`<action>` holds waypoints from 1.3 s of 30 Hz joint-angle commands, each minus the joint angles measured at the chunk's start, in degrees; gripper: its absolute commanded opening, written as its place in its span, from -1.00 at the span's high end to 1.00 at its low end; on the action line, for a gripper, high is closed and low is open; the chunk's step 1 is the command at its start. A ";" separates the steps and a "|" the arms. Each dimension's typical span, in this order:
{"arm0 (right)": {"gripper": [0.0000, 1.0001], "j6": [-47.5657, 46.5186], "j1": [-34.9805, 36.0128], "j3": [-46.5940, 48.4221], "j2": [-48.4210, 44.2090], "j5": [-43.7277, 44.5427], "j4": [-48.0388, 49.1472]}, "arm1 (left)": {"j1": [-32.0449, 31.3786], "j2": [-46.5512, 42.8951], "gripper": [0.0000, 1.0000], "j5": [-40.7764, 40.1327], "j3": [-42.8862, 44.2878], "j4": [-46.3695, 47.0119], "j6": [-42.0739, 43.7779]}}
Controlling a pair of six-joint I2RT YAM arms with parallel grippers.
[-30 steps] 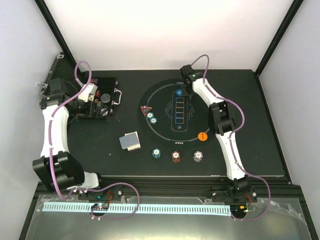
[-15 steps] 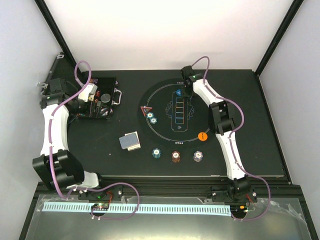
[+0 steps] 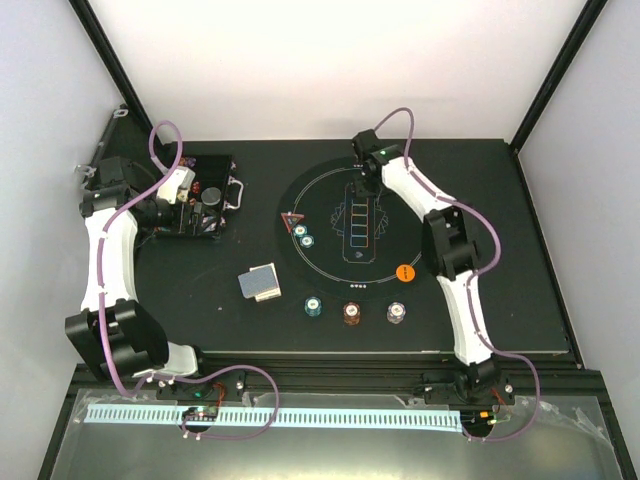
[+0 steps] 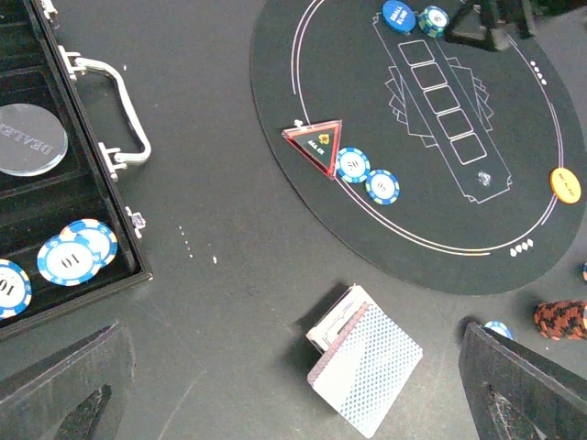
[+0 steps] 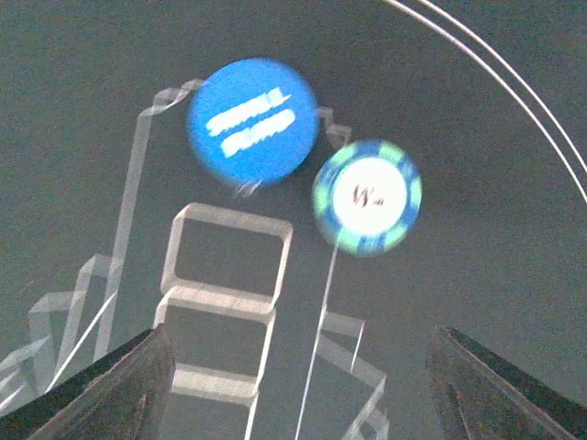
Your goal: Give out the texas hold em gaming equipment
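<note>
In the right wrist view a teal striped chip (image 5: 367,195) lies flat on the mat beside a blue round button (image 5: 252,121). My right gripper (image 5: 298,390) hovers just above them at the mat's far side (image 3: 365,183), open, nothing between its fingers. My left gripper (image 4: 293,403) is open and empty, held high over the black case (image 3: 195,200). A deck of cards (image 4: 367,362) with patterned backs lies below it, left of the mat (image 3: 260,283). Two teal chips (image 4: 367,176) sit by a red triangle marker (image 4: 316,147). An orange button (image 3: 405,272) rests at the mat's near right.
The big round black mat (image 3: 330,262) with white lines fills the table's middle. Three chip stacks, teal (image 3: 313,306), red-brown (image 3: 351,314) and white (image 3: 397,314), stand near its front edge. The open case (image 4: 55,183) holds more chips and a clear dealer disc.
My right gripper has opened, leaving the teal chip on the mat beside the blue button, and has shifted slightly left. The left arm has not moved.
</note>
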 commanded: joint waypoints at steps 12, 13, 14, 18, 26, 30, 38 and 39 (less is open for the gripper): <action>-0.65 6.37 33.08 -37.14 -29.36 -2.91 7.29 | 0.70 -1.75 -0.98 1.85 2.28 -2.15 1.61; -0.66 6.77 34.33 -38.05 -29.47 -3.21 7.33 | 0.70 -1.70 -0.98 1.93 2.20 -2.12 1.61; -0.66 7.28 35.42 -38.96 -29.41 -3.40 7.25 | 0.75 -1.69 -0.98 2.01 2.30 -2.10 1.57; -0.68 8.52 37.99 -42.70 -29.23 -3.83 7.72 | 0.79 -1.68 -0.98 2.35 2.57 -2.04 1.44; -0.67 8.98 39.34 -47.96 -29.43 -5.28 9.37 | 0.79 -1.73 -0.97 2.22 2.99 -2.18 1.48; -0.59 8.73 39.77 -48.71 -28.77 -6.03 10.00 | 0.80 -1.84 -0.98 2.23 3.27 -2.29 1.44; -0.37 8.76 40.34 -48.85 -27.78 -6.57 10.82 | 0.88 -1.86 -0.98 1.96 3.60 -2.28 1.42; -0.34 8.79 40.34 -48.85 -27.71 -6.56 10.84 | 0.93 -1.85 -0.97 1.97 3.62 -2.29 1.41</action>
